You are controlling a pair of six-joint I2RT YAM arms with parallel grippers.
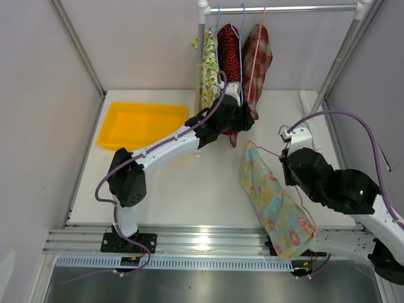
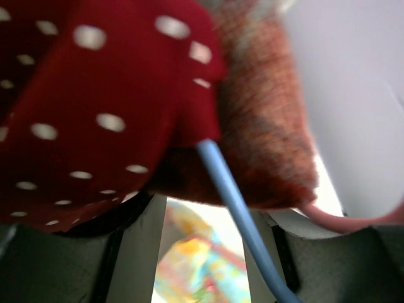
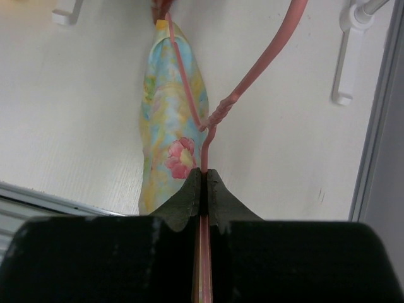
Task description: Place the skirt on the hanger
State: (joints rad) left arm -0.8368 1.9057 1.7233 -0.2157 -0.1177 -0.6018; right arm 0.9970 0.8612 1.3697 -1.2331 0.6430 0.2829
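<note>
At the right side of the desk (image 1: pixel 189 189), the right hand (image 3: pixel 203 180) is closed tight on the side wire just beside the twisted neck of a pink hanger (image 3: pixel 252 72), its two fingers pressed together with the wire pinched between them. The skirt (image 1: pixel 274 205), pale with pastel flowers, is draped over that hanger and trails from beside the hand toward the near edge of the desk, its lower end lying over the metal rail there (whether the cloth rests on the desk or hangs just above it, I cannot tell). The hanger's hook curves away from the hand toward the back of the desk.

Farther back, the left arm reaches to the clothes rail (image 1: pixel 284 9), where three garments hang side by side: a yellow flowered one (image 1: pixel 209 69), a red dotted one (image 2: pixel 95 113) and a red plaid one (image 2: pixel 265 126). The left hand (image 1: pixel 233 120) sits at the lower hem of the red dotted garment with its fingers standing well apart, gripping nothing; a blue wire (image 2: pixel 230 196) runs down through the gap between them, and the skirt shows blurred beyond. A yellow tray (image 1: pixel 140 124) lies at the back left of the desk, well apart from both hands
</note>
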